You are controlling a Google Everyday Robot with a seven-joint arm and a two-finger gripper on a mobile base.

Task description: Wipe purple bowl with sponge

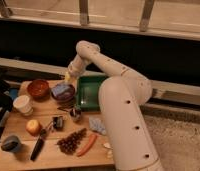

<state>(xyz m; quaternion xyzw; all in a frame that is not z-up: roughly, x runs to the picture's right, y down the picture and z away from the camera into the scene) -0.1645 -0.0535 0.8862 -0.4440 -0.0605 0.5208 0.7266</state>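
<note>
Single camera is looking down from behind the arm (124, 97), fairly close, facing the tabletop's (53, 159) far edge; gripper (69, 76) is hovering by the purple bowl's (71, 95) far rim.
</note>
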